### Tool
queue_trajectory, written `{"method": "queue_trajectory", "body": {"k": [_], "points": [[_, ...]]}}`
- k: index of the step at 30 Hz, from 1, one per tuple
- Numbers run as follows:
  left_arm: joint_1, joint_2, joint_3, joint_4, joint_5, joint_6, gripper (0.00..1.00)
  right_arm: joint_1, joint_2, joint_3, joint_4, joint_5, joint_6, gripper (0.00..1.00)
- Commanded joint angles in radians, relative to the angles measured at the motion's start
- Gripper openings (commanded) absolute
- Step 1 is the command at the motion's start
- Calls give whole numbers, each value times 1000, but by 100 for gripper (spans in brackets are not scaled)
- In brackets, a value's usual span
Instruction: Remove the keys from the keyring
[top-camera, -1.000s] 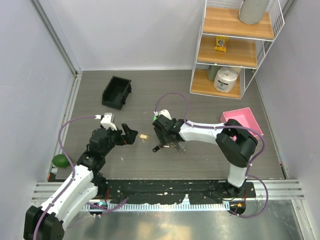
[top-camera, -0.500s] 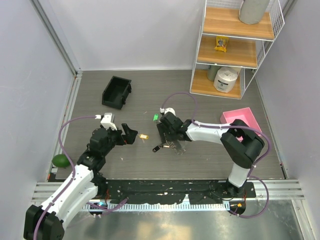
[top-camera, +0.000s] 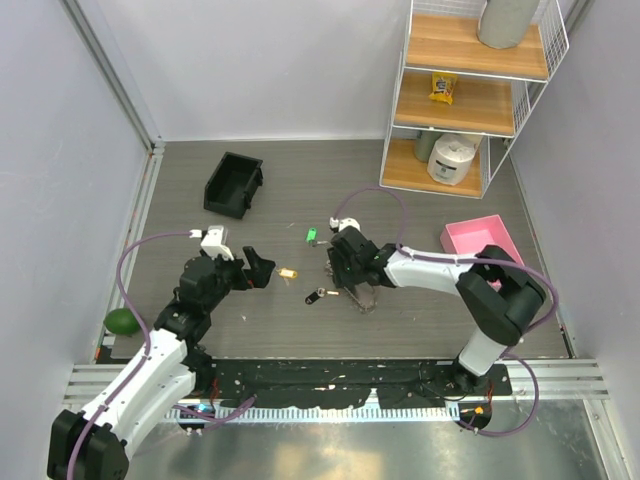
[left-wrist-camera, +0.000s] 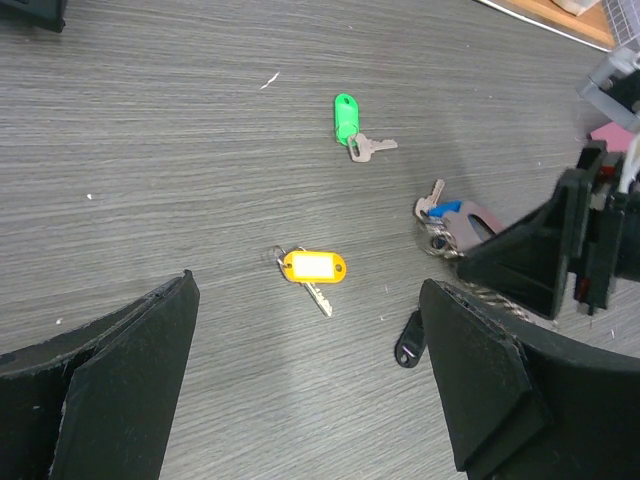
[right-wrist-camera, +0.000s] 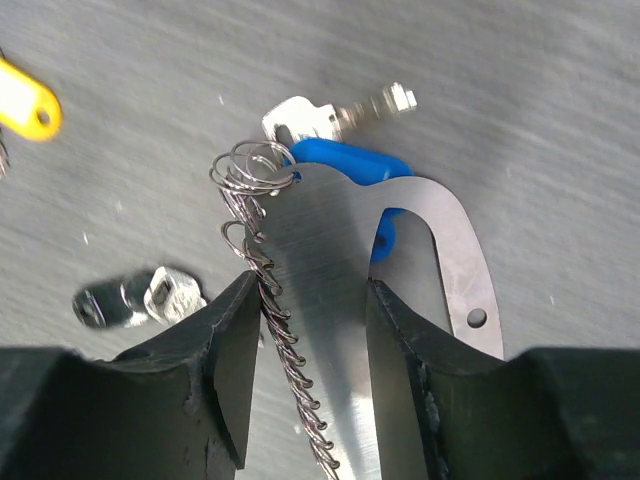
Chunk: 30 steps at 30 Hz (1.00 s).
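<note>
Four keys (left-wrist-camera: 313, 267); one keyring (right-wrist-camera: 255, 170)

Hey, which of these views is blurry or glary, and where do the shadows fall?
Right wrist view: the metal strip of the keyring glares bright; the dark jaws of the right gripper at the bottom are soft. Left wrist view: yellow-tagged key and green-tagged key sharp, a soft shadow on the table behind the blue-headed key. Top external view: even light, keys too small for detail.

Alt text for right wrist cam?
Black fingers of the right gripper flank the keyring, a shiny strip with a wire coil, on a grey table. A blue-headed key sits at its far end; a yellow tag peeks in top left.
</note>
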<state>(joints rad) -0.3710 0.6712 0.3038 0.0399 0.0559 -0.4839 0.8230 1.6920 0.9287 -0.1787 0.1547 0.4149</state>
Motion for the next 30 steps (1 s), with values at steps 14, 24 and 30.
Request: {"method": "queue_trajectory", "body": {"k": [14, 24, 30], "points": [[-14, 156, 86, 167, 257, -4, 99, -231, -567, -200, 54, -496, -37, 26], [-65, 238, 185, 363, 445, -21, 96, -335, -655, -93, 42, -823, -42, 28], [-66, 249, 181, 511, 489, 39, 99, -337, -670, 30, -22, -905, -4, 29]]}}
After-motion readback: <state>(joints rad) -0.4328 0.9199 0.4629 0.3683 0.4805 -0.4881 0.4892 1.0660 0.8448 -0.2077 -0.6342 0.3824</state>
